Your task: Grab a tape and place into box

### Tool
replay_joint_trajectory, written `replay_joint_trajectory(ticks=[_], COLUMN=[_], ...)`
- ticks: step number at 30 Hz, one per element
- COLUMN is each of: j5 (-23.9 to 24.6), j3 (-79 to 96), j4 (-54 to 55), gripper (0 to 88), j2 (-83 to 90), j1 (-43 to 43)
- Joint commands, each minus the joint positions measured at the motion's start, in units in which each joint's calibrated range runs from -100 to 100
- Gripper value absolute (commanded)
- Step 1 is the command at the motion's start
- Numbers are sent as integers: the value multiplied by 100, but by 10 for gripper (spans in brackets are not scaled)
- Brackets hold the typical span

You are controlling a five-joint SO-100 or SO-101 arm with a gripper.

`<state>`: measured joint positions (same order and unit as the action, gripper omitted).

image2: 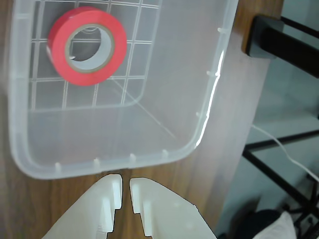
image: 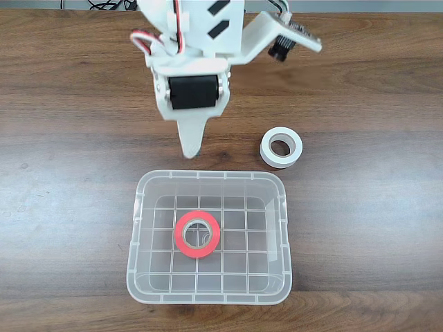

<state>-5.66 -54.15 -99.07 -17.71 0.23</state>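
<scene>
**Red Roll Lands in Bin**

Dark wooden worktop [image: 69, 138]: the red tape [image: 197, 234] lies flat on the clear box's [image: 138, 207] grid floor. My fingers [image2: 125, 191], pressed nearly together and empty (job apparently done), hang just outside its rim; a white roll [image: 282, 146] sits nearby.

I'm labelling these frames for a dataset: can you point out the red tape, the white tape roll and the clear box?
Red tape [image: 181, 242]: fixed view, on its red left side.
White tape roll [image: 293, 148]: fixed view, on its white right side.
Clear box [image: 207, 298]: fixed view, on its near rim.
</scene>
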Motion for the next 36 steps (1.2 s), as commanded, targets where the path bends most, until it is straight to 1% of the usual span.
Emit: replay_joint_trajectory(ticks=[1, 6, 9, 21, 24, 27, 31, 34, 36], j5=[13, 39, 92, 92, 92, 81, 113, 382, 492], j3=[1950, 4263, 5604, 11683, 12962, 13900, 14784, 15135, 15117], j4=[-93, -59, 335, 3297, 3956, 3991, 3708, 3374, 3323], gripper=[12, 13, 13, 11, 11, 11, 11, 13, 11], j2=[2318, 3903, 4723, 8030, 8842, 9751, 10886, 11674, 11730], j1=[-257, -374, -366, -381, -322, -315, -315, -301, -286])
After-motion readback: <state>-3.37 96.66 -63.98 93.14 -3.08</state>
